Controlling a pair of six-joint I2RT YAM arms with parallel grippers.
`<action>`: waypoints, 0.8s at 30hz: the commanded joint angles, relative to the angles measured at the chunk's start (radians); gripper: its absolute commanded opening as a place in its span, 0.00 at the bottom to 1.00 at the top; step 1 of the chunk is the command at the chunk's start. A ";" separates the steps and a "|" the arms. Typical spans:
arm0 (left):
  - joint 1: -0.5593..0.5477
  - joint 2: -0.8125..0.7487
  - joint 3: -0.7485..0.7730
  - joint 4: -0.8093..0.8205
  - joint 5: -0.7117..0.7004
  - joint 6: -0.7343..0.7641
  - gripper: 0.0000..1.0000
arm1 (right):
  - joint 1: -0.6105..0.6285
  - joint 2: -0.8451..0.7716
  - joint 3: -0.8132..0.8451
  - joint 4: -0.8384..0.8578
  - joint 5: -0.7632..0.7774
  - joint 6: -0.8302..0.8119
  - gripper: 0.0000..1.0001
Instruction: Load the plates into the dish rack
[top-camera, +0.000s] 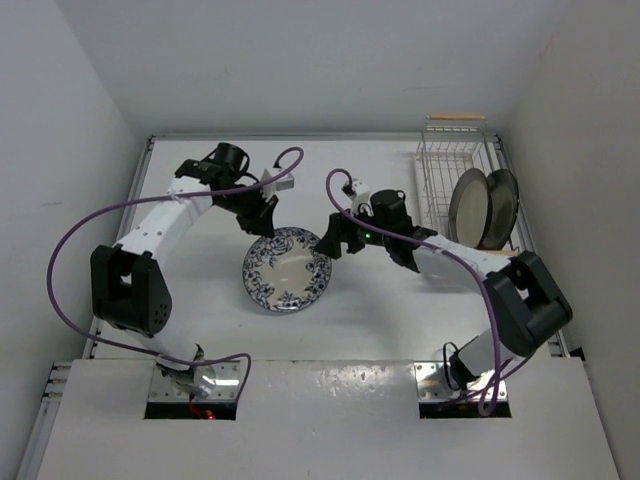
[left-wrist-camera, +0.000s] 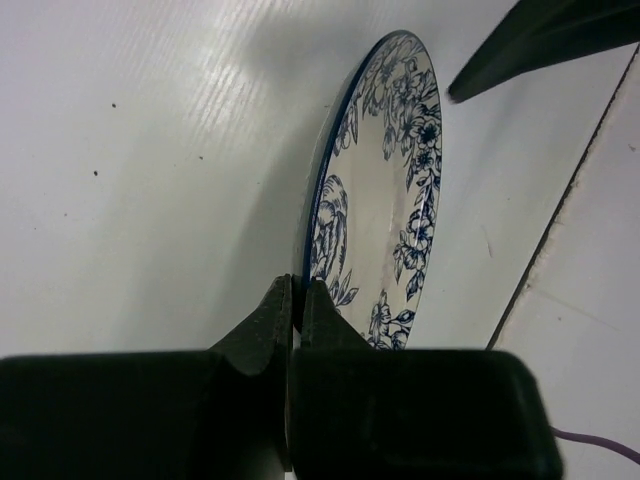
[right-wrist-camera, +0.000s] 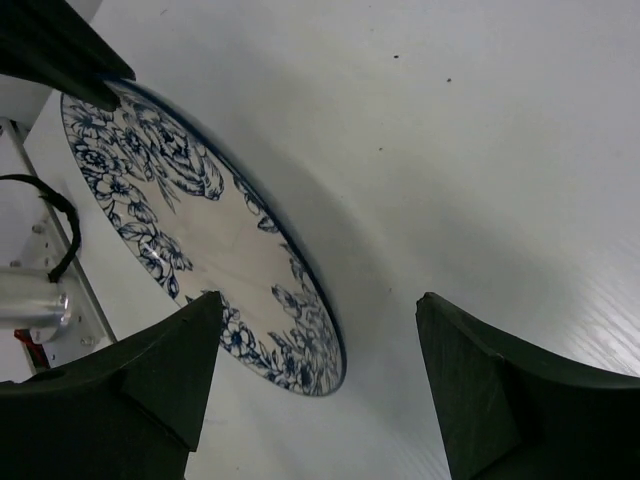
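Near the middle of the desk (top-camera: 380, 320), my left fingers (left-wrist-camera: 285, 312) are clenched on the rim of the tilted blue plate (top-camera: 286, 269). My right fingers (top-camera: 325, 242) hang released just beside its right edge. At the far right corner, the rack (top-camera: 440, 165) holds a cream plate (top-camera: 467, 207) and a second cream plate (top-camera: 502, 205) upright.

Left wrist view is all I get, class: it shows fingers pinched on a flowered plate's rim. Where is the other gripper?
Observer: The right gripper is at the right edge of the flowered plate, open.
Operator: Is it gripping?
Observer: No. Its fingers are spread wide and not closed on the rim.
Operator: And the rack?
Observer: The rack sits at the far right, and two cream plates already stand on edge in it.
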 joint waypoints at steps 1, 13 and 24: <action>-0.006 -0.080 0.017 0.015 0.131 0.014 0.00 | 0.033 0.066 0.011 0.215 -0.025 0.083 0.76; 0.025 -0.109 0.078 0.019 0.107 -0.043 0.00 | 0.107 0.110 0.068 0.197 0.039 0.112 0.00; 0.181 -0.085 0.193 0.104 -0.465 -0.360 0.78 | 0.070 -0.203 0.228 -0.133 0.585 -0.068 0.00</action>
